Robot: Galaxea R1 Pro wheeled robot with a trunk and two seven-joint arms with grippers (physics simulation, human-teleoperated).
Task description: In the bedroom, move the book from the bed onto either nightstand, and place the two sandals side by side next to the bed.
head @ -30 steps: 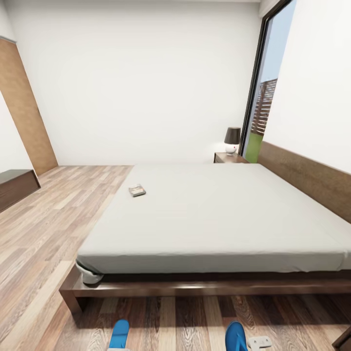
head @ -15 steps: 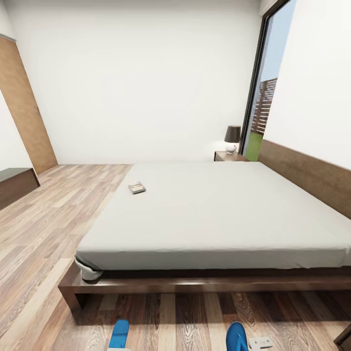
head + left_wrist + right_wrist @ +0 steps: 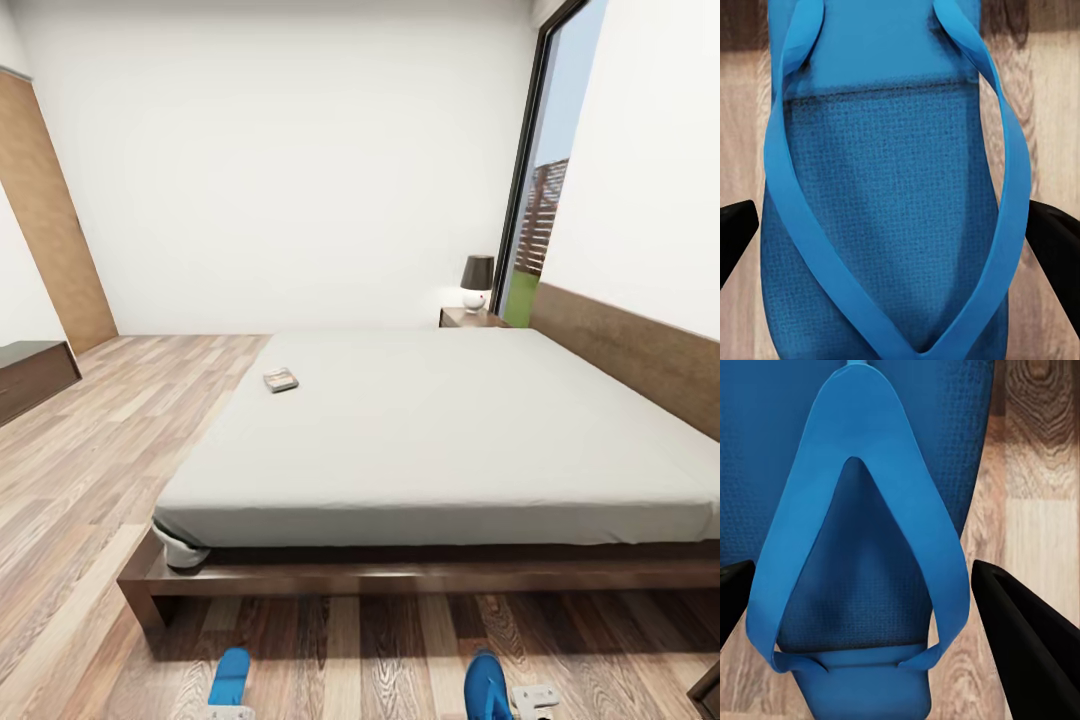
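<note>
- The left sandal (image 3: pixel 229 676) is held in my left tool above the wood floor (image 3: pixel 90 480) just short of the bed (image 3: pixel 430 430); in the left wrist view it (image 3: pixel 896 202) sits sole-flat, straps up, between my dark fingers (image 3: pixel 735 236).
- My left tool (image 3: pixel 896 247) is spread wide, one finger either side of the sandal's edges, holding it.
- The right sandal (image 3: pixel 486 686) is held in my right tool, well apart from the first, along the same foot edge of the bed. In the right wrist view it (image 3: pixel 862 510) is also held, with my right tool (image 3: pixel 870 607) closed on its sides at the straps.
- To do this well I would keep each tool closed until its sandal is down, as the soft straps would likely flex and slip.
- The two must end side by side, so I should turn one so both toes point one way and bring them together near the bed frame.
- The book (image 3: pixel 281 380) lies on the mattress near its left edge; the nightstand (image 3: pixel 468 317) with a lamp (image 3: pixel 477 284) stands at the far corner by the window (image 3: pixel 545 190).
</note>
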